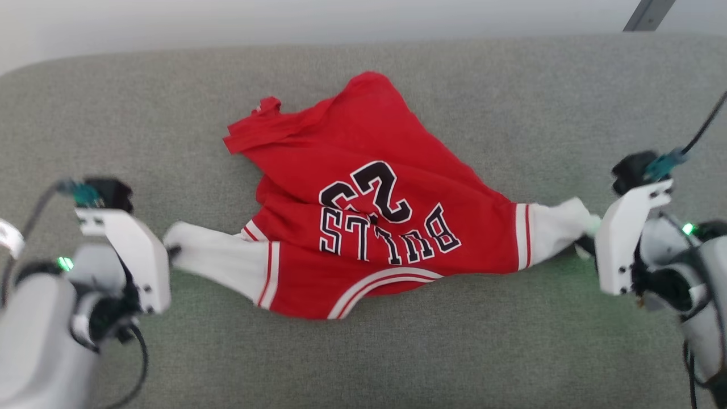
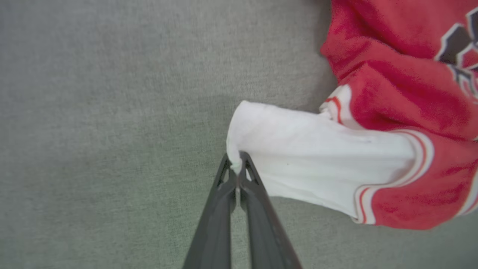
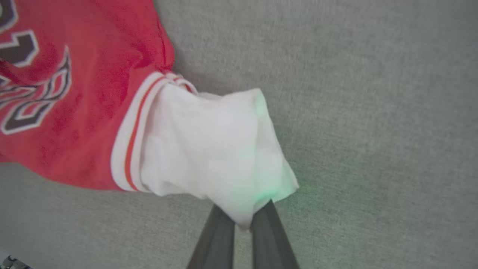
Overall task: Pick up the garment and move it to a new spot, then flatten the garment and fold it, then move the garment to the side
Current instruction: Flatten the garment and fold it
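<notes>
The garment (image 1: pixel 363 199), a red jersey with white sleeves and upside-down "BULLS 23" lettering, lies rumpled on the grey cushion (image 1: pixel 511 102), stretched between my two arms. My left gripper (image 1: pixel 173 251) is shut on the cuff of the white sleeve at the left; in the left wrist view the cloth (image 2: pixel 298 149) is pinched at the left gripper (image 2: pixel 236 168). At the right, my right gripper (image 1: pixel 585 241) is shut on the other white sleeve; in the right wrist view that sleeve (image 3: pixel 209 149) bunches between the fingertips of the right gripper (image 3: pixel 243 220).
The grey cushion's back edge (image 1: pixel 363 42) meets a pale wall. A dark bar (image 1: pixel 647 14) leans at the top right. Bare cushion surface (image 1: pixel 454 352) lies in front of the jersey and beyond it on both sides.
</notes>
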